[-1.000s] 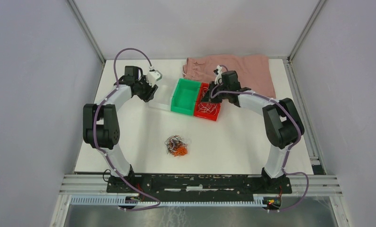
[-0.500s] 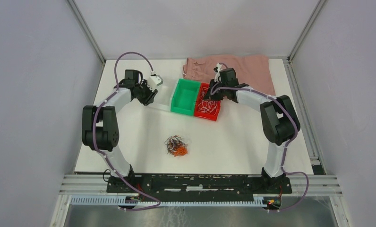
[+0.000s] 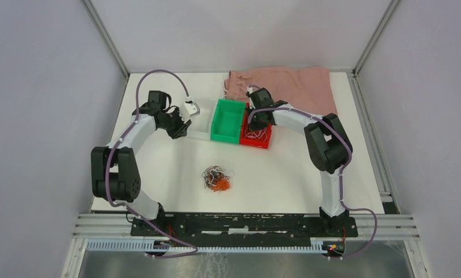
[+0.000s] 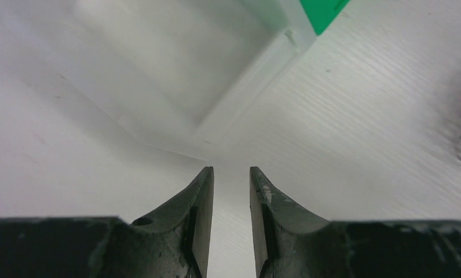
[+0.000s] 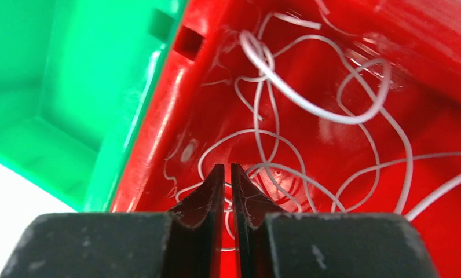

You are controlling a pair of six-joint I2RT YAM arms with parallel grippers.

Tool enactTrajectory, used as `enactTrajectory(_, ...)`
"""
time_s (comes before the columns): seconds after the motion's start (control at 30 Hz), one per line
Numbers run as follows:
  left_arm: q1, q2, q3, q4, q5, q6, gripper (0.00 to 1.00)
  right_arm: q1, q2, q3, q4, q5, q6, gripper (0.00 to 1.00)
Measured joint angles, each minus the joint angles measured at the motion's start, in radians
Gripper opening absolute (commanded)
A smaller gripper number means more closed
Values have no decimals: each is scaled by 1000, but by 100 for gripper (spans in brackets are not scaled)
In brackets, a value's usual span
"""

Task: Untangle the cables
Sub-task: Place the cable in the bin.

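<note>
Cables (image 3: 216, 178) tangled on white table (image 3: 286, 174), grey walls (image 3: 43, 87).

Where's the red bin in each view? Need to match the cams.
Top external: red bin past table centre, right of green bin.
Left wrist: not in view; green bin corner top right.
Right wrist: red bin fills centre and right; green bin left.
Shared landmark: the green bin.

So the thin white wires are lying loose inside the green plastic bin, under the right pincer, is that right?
Not quite. The thin white wires lie loose inside the red plastic bin, not the green plastic bin next to it. The right pincer is over them, as the right wrist view shows.
</note>
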Motion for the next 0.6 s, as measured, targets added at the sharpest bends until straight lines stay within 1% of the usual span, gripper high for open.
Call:
enactTrajectory(0.07, 0, -25, -2, -51, 20, 21, 44, -3, 0, 0, -11, 12, -13, 15)
enactTrajectory(0.27, 1, -94, 14, -222, 77, 63, 79, -6, -2, 1, -52, 26, -75, 17)
enactTrajectory(0.4, 9, -118, 85, -326, 121, 71, 93, -8, -11, 2, -100, 30, -130, 18)
enactTrajectory(0.43, 12, -126, 103, -343, 134, 71, 97, -8, -16, 2, -116, 29, -144, 19)
enactTrajectory(0.5, 17, -148, 130, -371, 157, 71, 100, -11, -24, 2, -141, 22, -172, 21)
enactTrajectory(0.6, 19, -193, 142, -410, 187, 71, 99, -18, -30, 2, -170, 13, -210, 27)
